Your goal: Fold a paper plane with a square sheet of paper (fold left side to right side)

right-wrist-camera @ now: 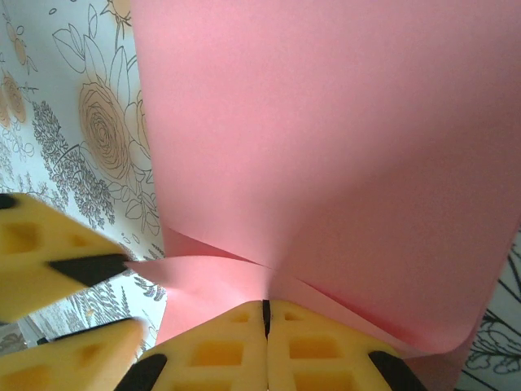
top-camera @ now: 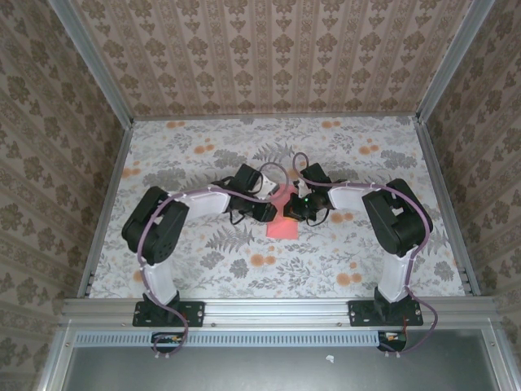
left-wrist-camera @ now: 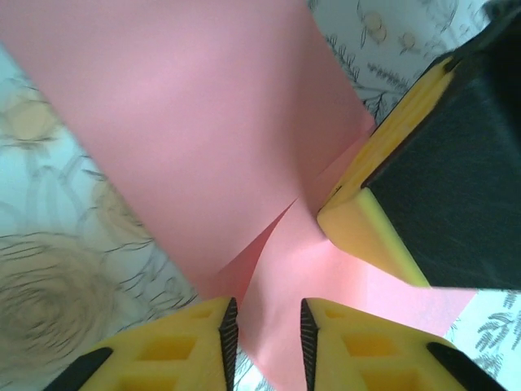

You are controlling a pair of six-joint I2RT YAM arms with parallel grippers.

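Right fingers [right-wrist-camera: 220,354] are pressed shut on a raised fold of the square sheet of paper [top-camera: 281,221], centred on the tabletop [top-camera: 203,261], probably to anchor the flap; left fingers [left-wrist-camera: 163,354] are narrowly parted beside it.

No lettering, numbers or logos can be read anywhere here. The pink sheet of paper [top-camera: 282,221] is plain and unmarked.

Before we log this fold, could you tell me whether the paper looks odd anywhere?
Yes. The square sheet of thin pink-red paper is not lying flat: it buckles up where the shut right claw pinches it, creases fan unevenly from that pinch, and one edge curls over near the claw.
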